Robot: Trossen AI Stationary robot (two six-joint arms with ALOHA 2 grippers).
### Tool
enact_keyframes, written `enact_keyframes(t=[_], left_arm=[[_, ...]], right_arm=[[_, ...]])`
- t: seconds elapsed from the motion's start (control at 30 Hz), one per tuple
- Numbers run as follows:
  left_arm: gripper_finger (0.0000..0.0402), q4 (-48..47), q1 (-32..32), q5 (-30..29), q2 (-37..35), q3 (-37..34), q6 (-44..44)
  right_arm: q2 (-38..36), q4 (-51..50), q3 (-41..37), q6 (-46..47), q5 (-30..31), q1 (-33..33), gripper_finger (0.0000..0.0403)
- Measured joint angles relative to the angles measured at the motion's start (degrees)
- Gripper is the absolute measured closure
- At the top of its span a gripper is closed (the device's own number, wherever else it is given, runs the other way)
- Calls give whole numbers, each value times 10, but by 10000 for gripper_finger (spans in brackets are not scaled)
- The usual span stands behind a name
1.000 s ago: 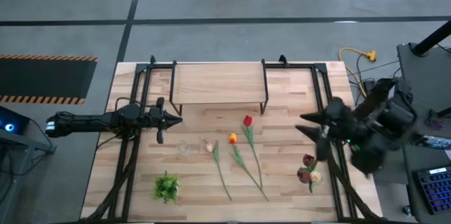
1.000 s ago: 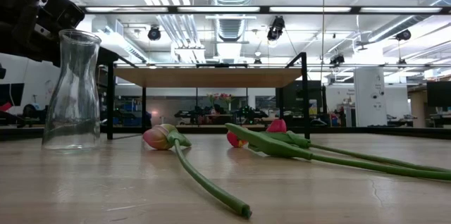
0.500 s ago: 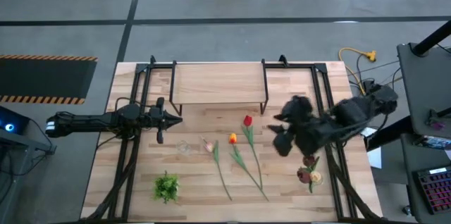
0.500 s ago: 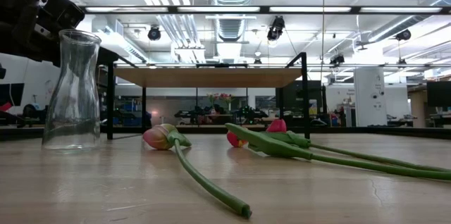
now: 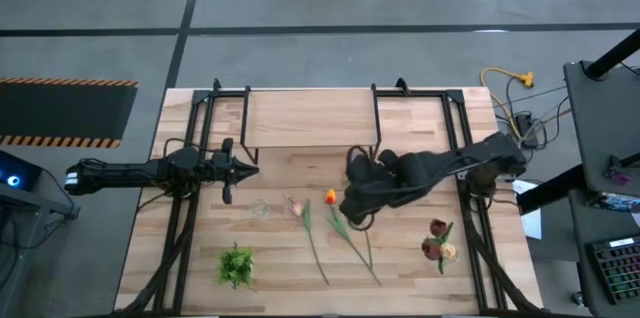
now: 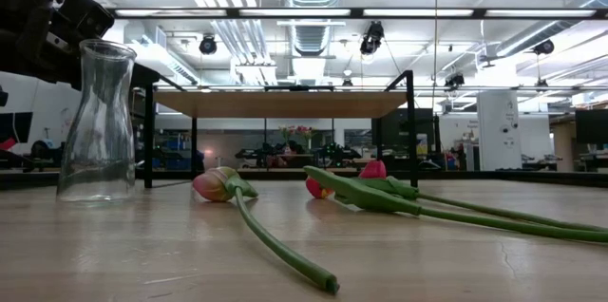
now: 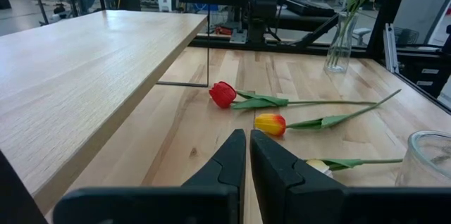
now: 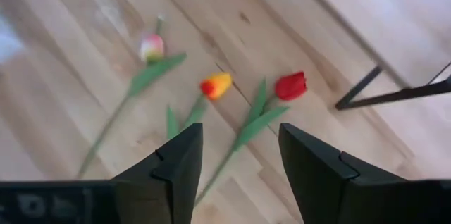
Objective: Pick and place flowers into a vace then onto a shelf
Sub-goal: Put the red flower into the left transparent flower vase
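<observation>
Three tulips lie flat on the tabletop with their heads toward the shelf: a pink-cream one (image 5: 296, 206), an orange one (image 5: 330, 196) and a red one (image 8: 290, 85). In the high view my right arm hides the red head. My right gripper (image 8: 239, 168) is open and hovers above the red and orange tulips, touching neither. Three more tulips (image 5: 437, 243), two maroon and one cream, lie bunched near the right edge. The clear glass vase (image 6: 95, 122) stands upright left of the pink-cream tulip. My left gripper (image 7: 248, 160) is shut and waits in the air near the shelf's left legs (image 5: 240, 153).
The shelf (image 5: 310, 118), a light-wood plank on thin black legs, stands at the far middle of the table. A bushy green tuft (image 5: 237, 265) lies near the front left. Black frame rails (image 5: 185, 228) run along both table sides. Bare wood lies between the tuft and the stems.
My right arm has swung from the table's right edge toward the middle and now hangs over the red tulip. The flowers, the vase and my left arm have kept still.
</observation>
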Motion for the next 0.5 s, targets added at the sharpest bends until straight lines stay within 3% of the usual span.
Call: enact_keyframes(t=[0.5], left_arm=[[396,0,0,0,0,0,0]], right_arm=[[146,-19,-5,-18,-111,-20,225]])
